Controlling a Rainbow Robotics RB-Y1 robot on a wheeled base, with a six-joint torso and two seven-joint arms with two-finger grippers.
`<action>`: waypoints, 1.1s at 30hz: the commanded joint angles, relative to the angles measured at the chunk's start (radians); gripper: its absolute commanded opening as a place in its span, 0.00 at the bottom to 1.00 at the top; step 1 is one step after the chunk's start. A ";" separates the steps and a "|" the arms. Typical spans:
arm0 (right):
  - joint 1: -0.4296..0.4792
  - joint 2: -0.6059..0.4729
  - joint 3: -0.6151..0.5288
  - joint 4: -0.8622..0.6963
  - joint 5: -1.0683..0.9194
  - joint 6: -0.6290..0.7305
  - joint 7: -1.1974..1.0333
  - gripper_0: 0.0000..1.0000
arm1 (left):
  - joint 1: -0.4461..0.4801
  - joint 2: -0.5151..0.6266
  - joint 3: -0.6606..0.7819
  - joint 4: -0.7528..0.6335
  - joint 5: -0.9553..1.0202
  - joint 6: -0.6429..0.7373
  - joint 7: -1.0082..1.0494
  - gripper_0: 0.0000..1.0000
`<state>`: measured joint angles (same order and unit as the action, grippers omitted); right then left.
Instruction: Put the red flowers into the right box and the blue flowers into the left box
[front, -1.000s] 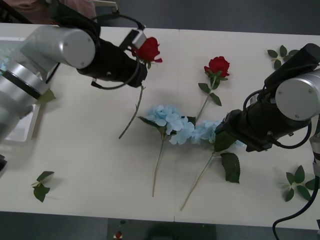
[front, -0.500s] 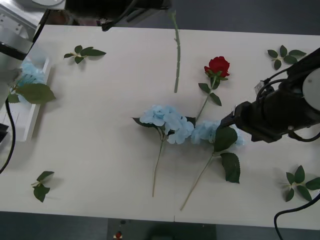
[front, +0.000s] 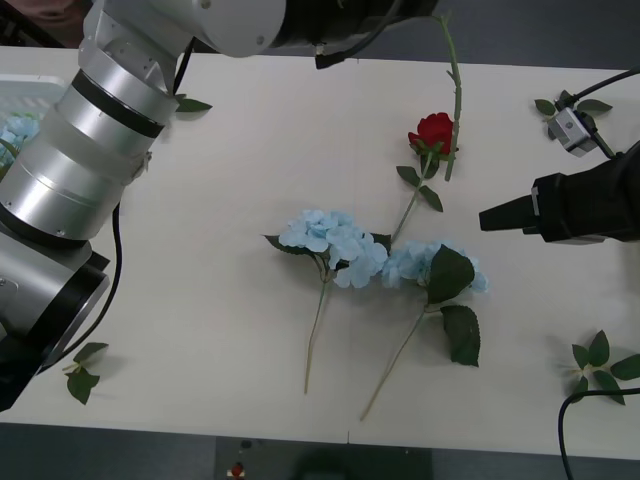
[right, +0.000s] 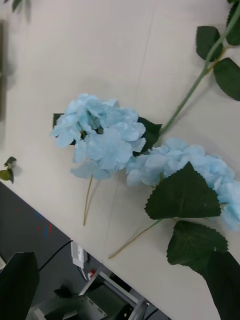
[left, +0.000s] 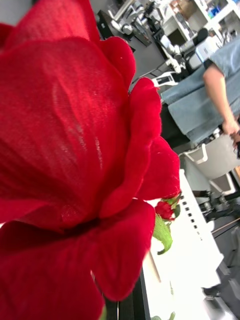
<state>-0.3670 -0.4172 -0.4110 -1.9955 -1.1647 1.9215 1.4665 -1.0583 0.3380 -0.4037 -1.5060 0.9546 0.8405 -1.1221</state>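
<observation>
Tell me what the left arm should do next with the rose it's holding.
Probably hold it out for the right gripper to take. The left gripper holds the rose high, stem dangling, and the box lies ahead with another rose in it.

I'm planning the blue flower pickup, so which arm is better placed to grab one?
Right. The right pincer hangs just beside the two blue flowers on the table, while the left arm is raised across the far edge, carrying a red rose.

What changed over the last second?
The left arm carried its rose right, across the table; the stem now hangs above the rose lying on the table. The right claw backed off the blue flowers. The flowers on the table stayed put.
</observation>
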 joint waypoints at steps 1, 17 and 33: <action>-0.020 -0.032 -0.031 0.026 -0.081 -0.002 0.163 0.98 | -0.032 -0.017 -0.015 -0.031 -0.020 -0.012 -0.012 0.00; -0.125 -0.040 -0.006 0.199 -0.293 -0.139 0.253 0.97 | -0.031 -0.117 -0.015 0.049 -0.099 -0.124 0.011 0.00; -0.185 -0.032 0.020 0.241 -0.302 -0.294 0.244 0.97 | -0.031 -0.119 -0.015 0.050 -0.100 -0.124 0.018 0.00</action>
<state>-0.5046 -0.4530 -0.3977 -1.7678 -1.4565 1.6400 1.7030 -1.0583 0.2219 -0.4283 -1.4357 0.8573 0.7275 -1.1220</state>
